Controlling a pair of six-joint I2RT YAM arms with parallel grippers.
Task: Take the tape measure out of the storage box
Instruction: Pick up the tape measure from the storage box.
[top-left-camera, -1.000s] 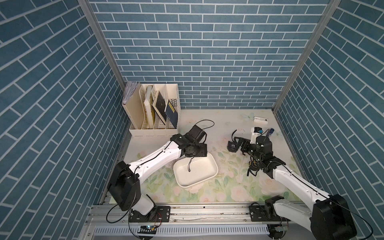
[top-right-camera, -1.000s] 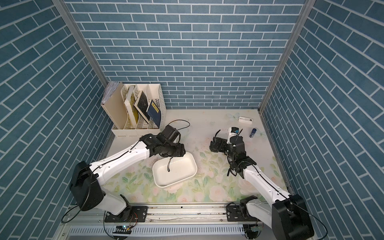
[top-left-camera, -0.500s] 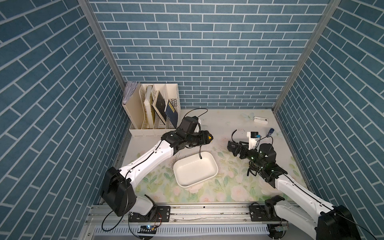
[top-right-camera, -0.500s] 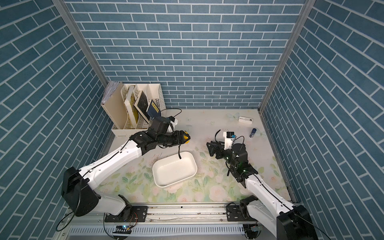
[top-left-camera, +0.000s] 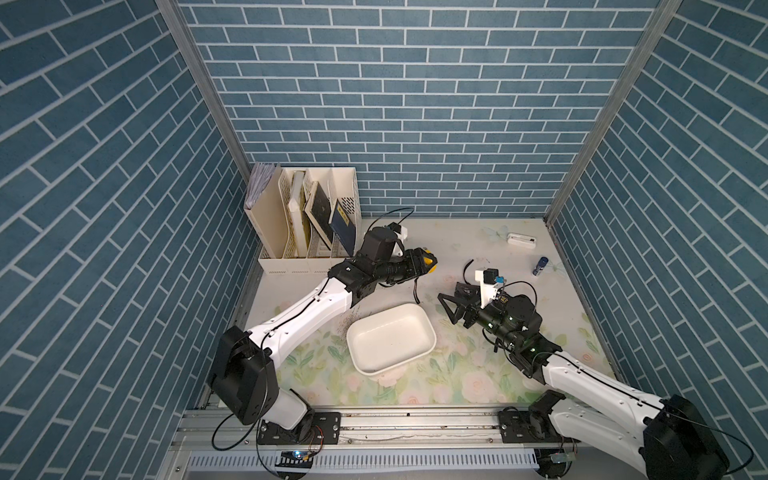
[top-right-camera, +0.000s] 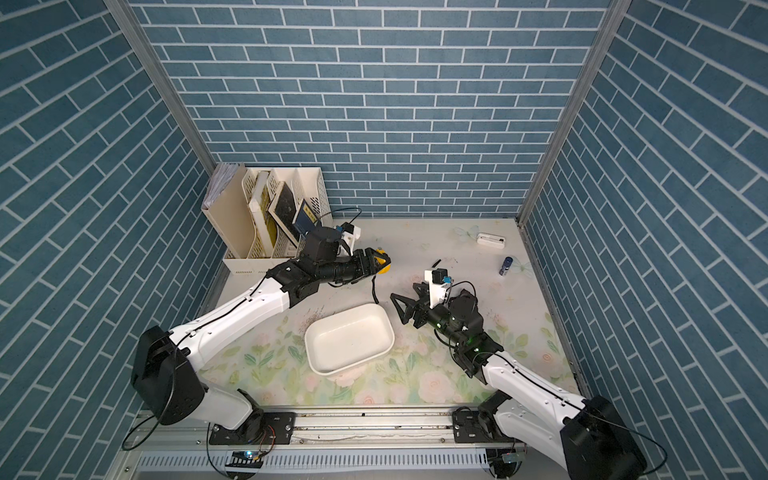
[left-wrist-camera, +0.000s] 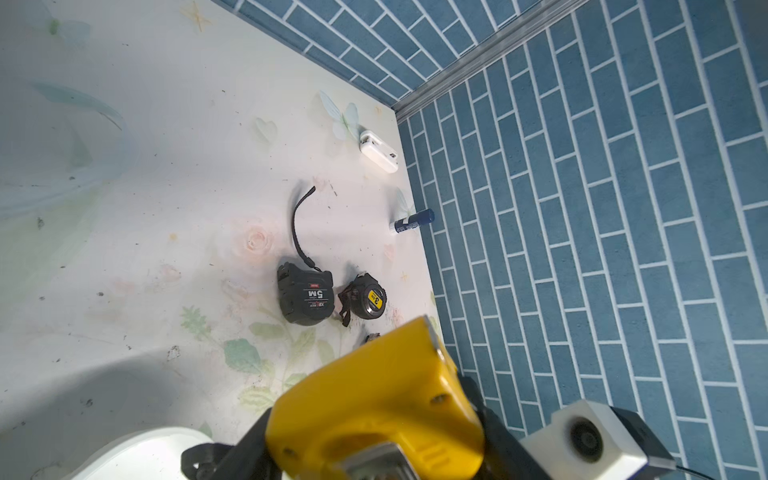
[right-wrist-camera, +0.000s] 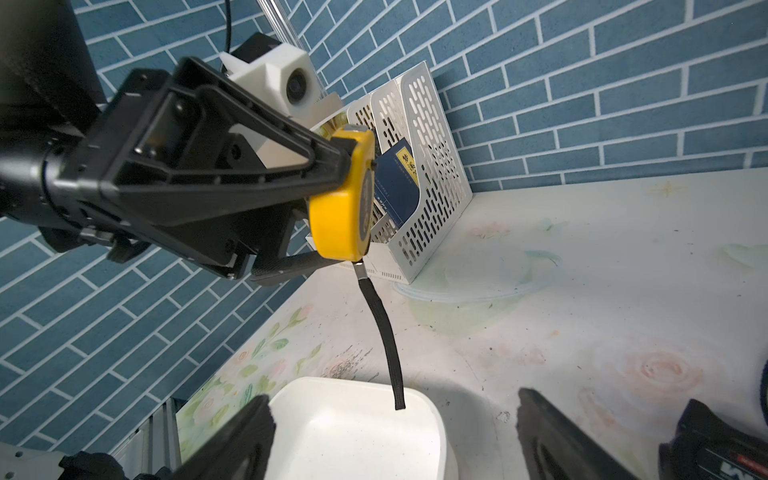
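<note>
In both top views we see the left gripper (top-left-camera: 420, 262) clamped on the yellow tape measure (top-left-camera: 431, 266), aloft beyond the far rim of the storage box (top-left-camera: 388, 338) at the middle of the desk (top-left-camera: 457, 245); the right gripper (top-left-camera: 448, 312) gapes wide, holding nothing. Left wrist: two black tape measures (left-wrist-camera: 305, 297) lie near the desk's right edge. Right wrist: the yellow case's strap (right-wrist-camera: 384, 332) dangles over the box.
</note>
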